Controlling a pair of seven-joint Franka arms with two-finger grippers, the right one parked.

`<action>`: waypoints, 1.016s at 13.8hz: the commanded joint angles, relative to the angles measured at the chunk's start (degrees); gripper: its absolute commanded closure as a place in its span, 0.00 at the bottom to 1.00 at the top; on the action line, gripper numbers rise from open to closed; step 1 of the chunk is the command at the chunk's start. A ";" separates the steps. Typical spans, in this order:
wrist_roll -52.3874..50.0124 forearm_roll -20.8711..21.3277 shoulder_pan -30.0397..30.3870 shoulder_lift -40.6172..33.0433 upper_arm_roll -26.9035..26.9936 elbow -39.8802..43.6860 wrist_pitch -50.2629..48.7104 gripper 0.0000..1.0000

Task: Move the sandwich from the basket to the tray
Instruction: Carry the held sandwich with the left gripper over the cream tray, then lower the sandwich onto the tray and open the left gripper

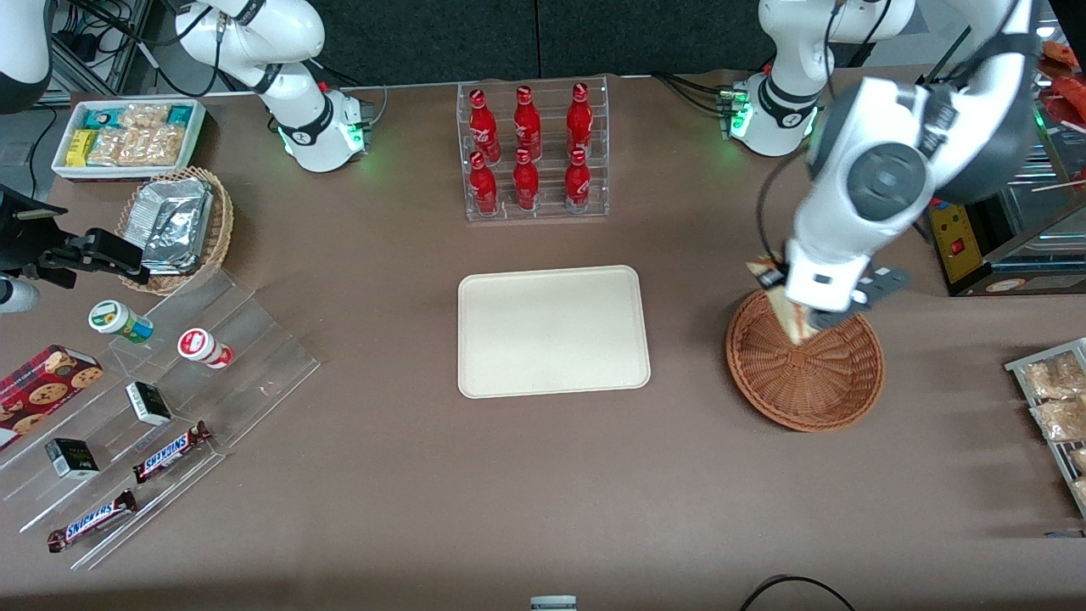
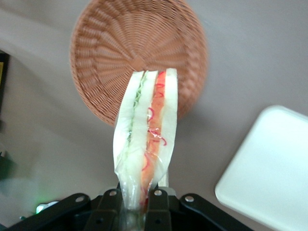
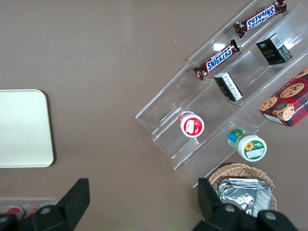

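Note:
My gripper (image 2: 137, 199) is shut on the sandwich (image 2: 147, 132), a wrapped wedge of white bread with green and red-orange filling, and holds it in the air above the basket (image 2: 139, 43). In the front view the gripper (image 1: 806, 321) hangs over the reddish-brown wicker basket (image 1: 806, 373) with the sandwich (image 1: 796, 321) partly hidden by the hand. The basket shows nothing else inside. The cream-white tray (image 1: 553, 331) lies flat at the table's middle, toward the parked arm's end from the basket, also seen as the tray (image 2: 269, 168).
A clear rack of red bottles (image 1: 530, 148) stands farther from the front camera than the tray. A tan basket of foil packets (image 1: 178, 227), a white snack bin (image 1: 127, 136) and a clear stepped stand (image 1: 144, 407) sit toward the parked arm's end. Snack bags (image 1: 1056, 399) lie near the working arm's table edge.

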 commanded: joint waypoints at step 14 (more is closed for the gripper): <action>-8.95 1.31 -17.93 25.94 -10.57 15.92 11.41 1.00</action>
